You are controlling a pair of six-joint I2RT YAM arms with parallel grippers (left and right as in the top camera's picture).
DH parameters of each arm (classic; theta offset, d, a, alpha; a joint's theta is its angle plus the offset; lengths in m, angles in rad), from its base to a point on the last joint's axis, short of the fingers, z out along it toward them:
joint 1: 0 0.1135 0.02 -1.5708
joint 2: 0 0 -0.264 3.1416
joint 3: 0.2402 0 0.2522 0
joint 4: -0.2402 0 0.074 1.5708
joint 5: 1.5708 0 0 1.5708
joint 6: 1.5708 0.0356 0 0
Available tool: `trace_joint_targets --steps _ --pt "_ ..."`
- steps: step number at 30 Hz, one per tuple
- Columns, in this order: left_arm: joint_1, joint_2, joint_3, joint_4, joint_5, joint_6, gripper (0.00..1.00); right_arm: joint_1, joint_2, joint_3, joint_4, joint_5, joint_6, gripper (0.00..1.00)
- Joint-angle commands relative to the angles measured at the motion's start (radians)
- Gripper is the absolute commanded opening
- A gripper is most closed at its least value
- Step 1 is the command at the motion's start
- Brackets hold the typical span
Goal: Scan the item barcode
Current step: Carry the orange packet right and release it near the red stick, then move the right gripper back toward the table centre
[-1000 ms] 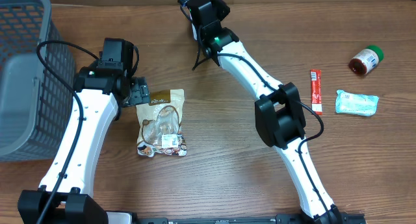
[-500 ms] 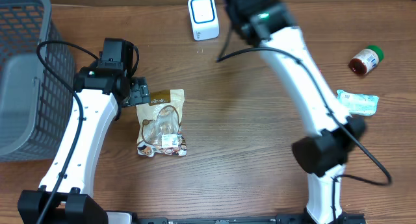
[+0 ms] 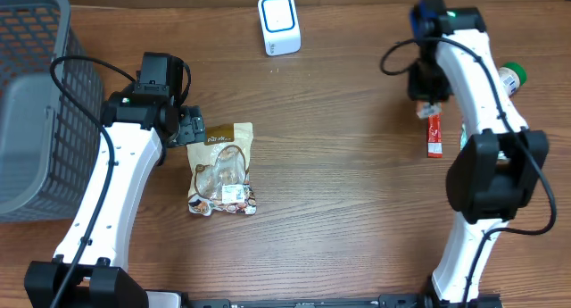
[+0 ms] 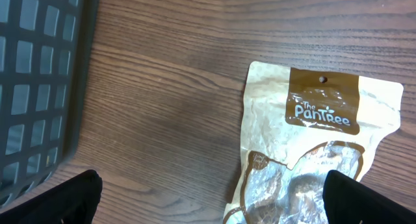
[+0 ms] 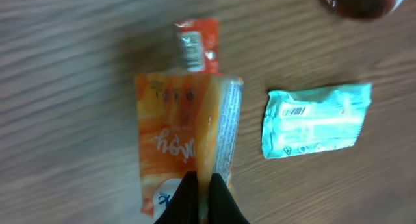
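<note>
Pinching the orange pouch point(image 5: 172, 130), the right pincer point(image 5: 203, 184) has swung from the scanner point(image 3: 278, 22), now well apart, to over the red sachet point(image 5: 195, 45), suggesting the scan is done.

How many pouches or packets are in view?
4: brown pouch by the left gripper, orange pouch in the right gripper, red stick below it, teal packet beside. The basket may hide more.

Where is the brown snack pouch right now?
Overhead, the pouch lies left of centre, beside the left fingers and right of the basket.
</note>
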Motion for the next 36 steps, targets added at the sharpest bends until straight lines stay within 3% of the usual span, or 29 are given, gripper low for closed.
trace_joint_targets --steps 1,9,18,21,23,24,29,36 --pt "-0.001 0.003 0.002 0.002 -0.007 0.001 1.00 -0.057 -0.001 -0.114 0.077 -0.019 0.039 0.04" --pt "-0.001 0.003 0.002 0.002 -0.007 0.001 1.00 -0.115 -0.001 -0.292 0.251 -0.038 0.038 0.04" --pt "-0.001 0.003 0.002 0.002 -0.007 0.001 1.00 -0.115 -0.001 -0.282 0.242 -0.003 0.038 0.06" --pt "-0.001 0.003 0.002 0.002 -0.007 0.001 1.00 -0.115 -0.001 -0.237 0.203 -0.003 0.056 0.21" --pt "-0.001 0.003 0.002 0.002 -0.007 0.001 1.00 -0.115 -0.001 -0.201 0.171 -0.003 0.056 0.47" --pt "-0.001 0.003 0.002 0.002 -0.007 0.001 1.00 -0.114 -0.001 -0.179 0.152 -0.003 0.056 1.00" --pt "-0.001 0.003 0.002 0.002 -0.007 0.001 1.00 -0.110 -0.001 -0.091 0.071 -0.078 0.126 1.00" --pt "-0.001 0.003 0.002 0.002 -0.007 0.001 1.00 -0.070 -0.001 -0.064 0.052 -0.807 0.043 0.98"
